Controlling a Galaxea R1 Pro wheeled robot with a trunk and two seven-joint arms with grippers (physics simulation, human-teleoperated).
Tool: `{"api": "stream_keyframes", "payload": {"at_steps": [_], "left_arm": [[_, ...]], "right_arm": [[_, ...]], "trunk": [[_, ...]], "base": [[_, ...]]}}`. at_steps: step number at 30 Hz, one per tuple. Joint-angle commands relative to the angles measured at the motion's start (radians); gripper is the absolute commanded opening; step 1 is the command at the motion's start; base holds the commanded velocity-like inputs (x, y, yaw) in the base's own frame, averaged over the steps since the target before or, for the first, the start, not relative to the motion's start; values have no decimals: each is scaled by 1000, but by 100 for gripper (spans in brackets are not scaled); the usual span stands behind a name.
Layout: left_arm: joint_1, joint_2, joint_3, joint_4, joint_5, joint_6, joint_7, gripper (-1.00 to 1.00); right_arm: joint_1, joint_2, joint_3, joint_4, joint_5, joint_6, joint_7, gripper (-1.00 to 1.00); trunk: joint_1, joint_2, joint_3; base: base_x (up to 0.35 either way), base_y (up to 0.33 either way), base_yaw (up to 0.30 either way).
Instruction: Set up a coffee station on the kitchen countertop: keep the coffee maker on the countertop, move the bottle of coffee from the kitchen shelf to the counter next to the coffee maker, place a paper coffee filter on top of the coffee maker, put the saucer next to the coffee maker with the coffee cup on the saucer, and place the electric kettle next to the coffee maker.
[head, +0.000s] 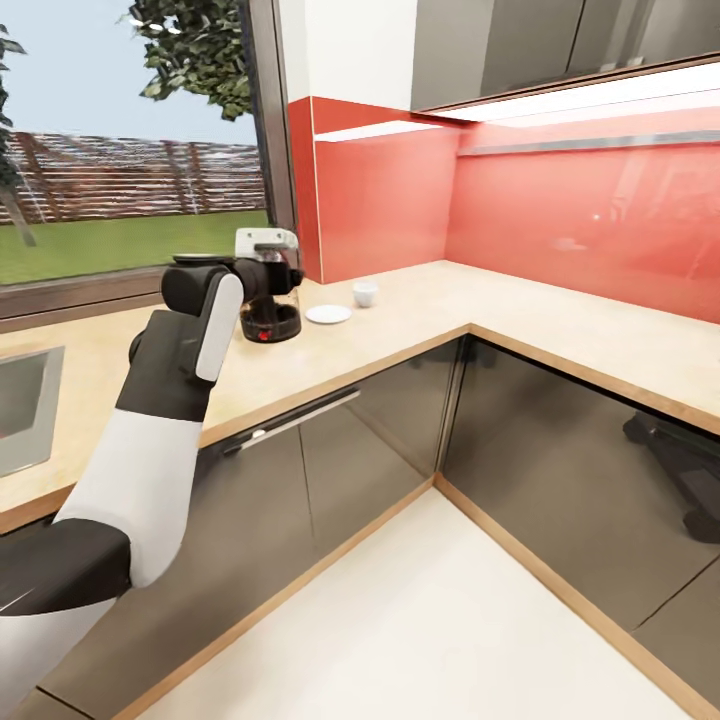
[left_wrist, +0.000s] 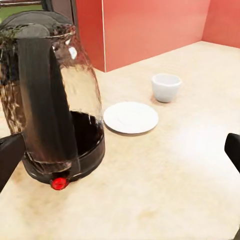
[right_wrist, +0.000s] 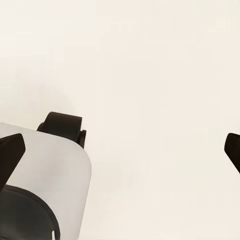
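Right in front of the left claw (left_wrist: 120, 150) stands the clear glass kettle with the black base (left_wrist: 50, 100), upright on the light wood surface (left_wrist: 175, 190), at about ten o'clock between the wide-open fingers. Small white cup (left_wrist: 165, 86) sits beside round white saucer (left_wrist: 131, 117). Right claw (right_wrist: 120, 150) hangs released above pale floor.

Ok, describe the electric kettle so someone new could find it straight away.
Start at the kitchen countertop, at the end by the window and red wall. The electric kettle stands there, the open left hand aimed at it. Unlike the white saucer and coffee cup beside it, it is a clear glass jug with black base and red switch.
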Motion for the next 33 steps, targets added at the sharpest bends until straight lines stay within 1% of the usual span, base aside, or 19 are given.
{"api": "stream_keyframes", "payload": {"at_steps": [1, 2, 3, 5, 13, 15, 16, 17, 20, 23, 33], "left_arm": [[-1, 4, -1, 1, 11, 3, 10, 100], [-1, 9, -1, 2, 11, 1, 10, 100], [1, 72, -1, 35, 12, -63, 9, 100], [1, 80, -1, 43, 12, -71, 9, 100], [1, 92, -1, 62, 11, -99, 8, 100], [2, 110, -1, 68, 12, -104, 8, 100], [2, 111, -1, 73, 12, -105, 8, 100], [3, 117, -1, 125, 12, -129, 7, 100], [4, 118, -1, 165, 12, -177, 6, 100], [4, 119, -2, 201, 13, -204, 6, 100], [4, 118, -4, 218, 15, -218, 5, 100]], "right_arm": [[-1, -1, 4, 0, 5, -2, 0, 100], [-1, -1, 4, 0, 5, -3, 0, 100], [0, -1, 4, 0, 5, -3, 0, 100], [0, -1, 4, 0, 5, -3, 0, 100], [0, -1, 4, 0, 5, -3, 0, 100], [0, -1, 4, 0, 5, -3, 0, 100], [0, -1, 4, 0, 5, -3, 0, 100], [0, -1, 4, 0, 5, -3, 0, 100], [0, -1, 4, 0, 5, -3, -1, 100], [0, -1, 4, 0, 5, -3, 0, 100], [0, -1, 4, 0, 5, -3, 0, 100]], "trunk": [[0, 0, -1], [0, 0, -1], [0, 0, -1], [0, 0, -1], [0, 0, -1], [0, 0, -1], [0, 0, -1], [0, 0, -1], [0, 0, -1], [0, 0, -1], [0, 0, -1]], "base": [[12, 12, -1], [9, 10, -1], [1, 1, 0], [0, 1, 0], [0, 0, 0], [0, 0, 0], [0, 0, 0], [109, 95, 0], [78, 68, 0], [31, 26, 0], [79, -5, 0]]}}
